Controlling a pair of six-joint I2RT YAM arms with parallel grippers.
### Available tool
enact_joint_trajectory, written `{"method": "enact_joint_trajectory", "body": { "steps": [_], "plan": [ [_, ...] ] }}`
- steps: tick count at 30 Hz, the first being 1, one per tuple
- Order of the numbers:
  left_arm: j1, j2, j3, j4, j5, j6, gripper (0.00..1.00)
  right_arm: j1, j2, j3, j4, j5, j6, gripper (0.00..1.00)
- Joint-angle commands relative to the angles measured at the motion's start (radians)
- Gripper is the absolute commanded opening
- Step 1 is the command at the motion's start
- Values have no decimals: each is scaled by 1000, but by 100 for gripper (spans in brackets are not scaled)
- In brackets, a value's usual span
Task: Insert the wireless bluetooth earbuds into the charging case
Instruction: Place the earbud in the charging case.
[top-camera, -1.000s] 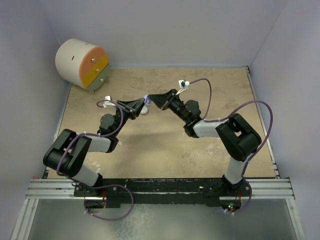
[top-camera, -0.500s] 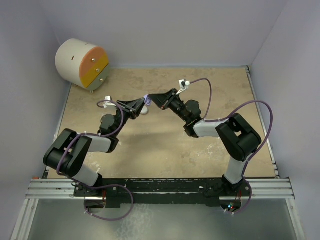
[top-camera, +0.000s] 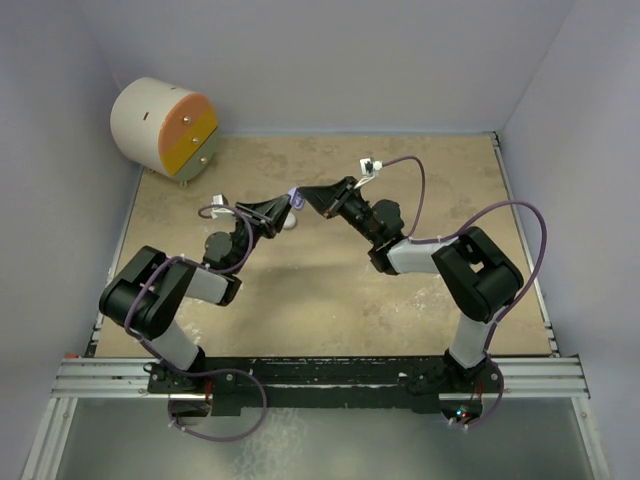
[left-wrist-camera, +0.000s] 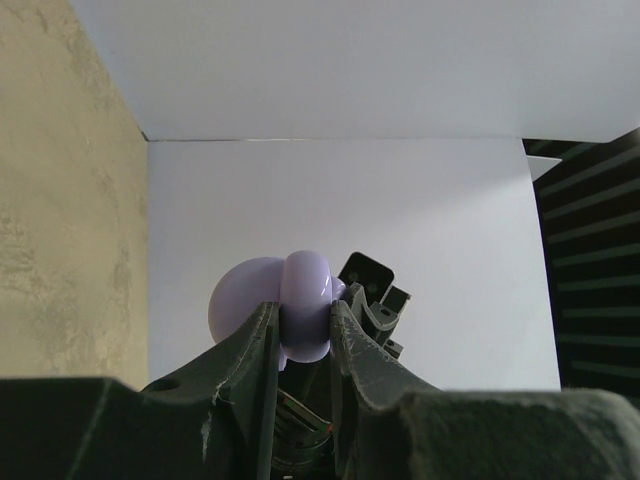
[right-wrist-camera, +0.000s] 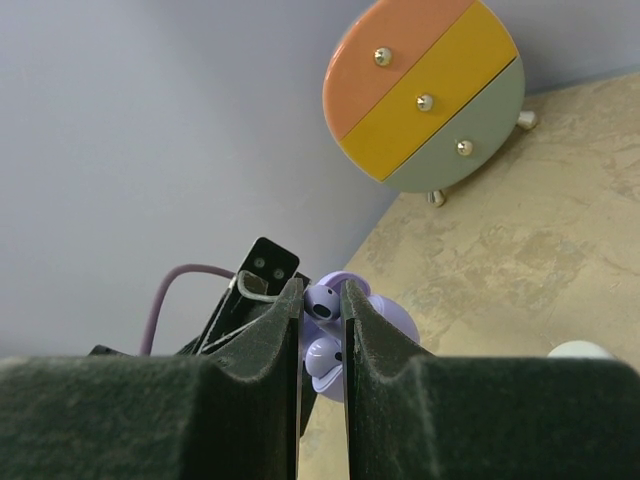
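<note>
Above the beige table (top-camera: 330, 300), toward its far edge, steadying the open lilac charging case (left-wrist-camera: 305, 285) clamped in the left gripper (left-wrist-camera: 303, 315) while pinching a lilac earbud (right-wrist-camera: 324, 303) in the right gripper (right-wrist-camera: 321, 288) at its mouth, apparently for seating.

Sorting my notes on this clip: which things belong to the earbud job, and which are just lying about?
Job: lilac charging case, in left pincer; lilac earbud, in right pincer; whitish round piece on the table, perhaps another case.
Lying about: round drawer cabinet.
</note>
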Motion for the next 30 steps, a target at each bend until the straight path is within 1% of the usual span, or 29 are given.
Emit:
{"method": "enact_joint_trajectory", "body": {
  "steps": [1,9,26,27,29,30],
  "plan": [
    [-12,29,29,194,-29,-46,0,3,-11,18,47,-20,10,0],
    [-15,6,20,198,-65,-31,0,4,-21,19,8,-1,8,0],
    [-30,-90,3,92,-139,26,0,3,-27,30,-47,16,-11,0],
    [-32,-91,3,91,-140,26,0,3,-27,32,-51,15,-12,0],
    [-33,-91,3,90,-142,26,0,3,-27,35,-54,11,-17,6],
    [-34,-91,4,90,-142,27,0,3,-27,35,-55,9,-19,6]
  ]
}}
